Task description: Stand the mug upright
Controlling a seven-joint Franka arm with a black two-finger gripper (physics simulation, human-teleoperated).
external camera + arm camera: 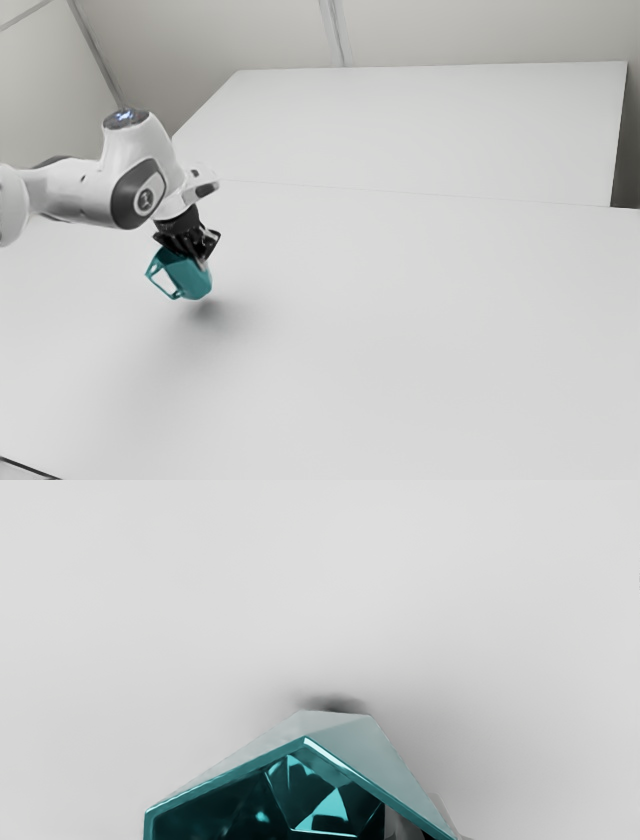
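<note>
The black gripper (198,252) is closed on the wall of the teal mug (186,276), which hangs tilted from it, low at the table (400,330).
The wrist view shows one finger (401,825) inside the mug's mouth and the other just outside the same wall, a narrow grip with the mug's side between them; the mouth faces up toward the hand, and the handle (160,281) juts toward the exterior view's left. A soft shadow lies right beneath; whether the base touches the table, I cannot tell. The white arm (80,192) bears a round badge (148,202) on its dark joint cover and a small blue-lit mark (125,117) on top, neither readable.
</note>
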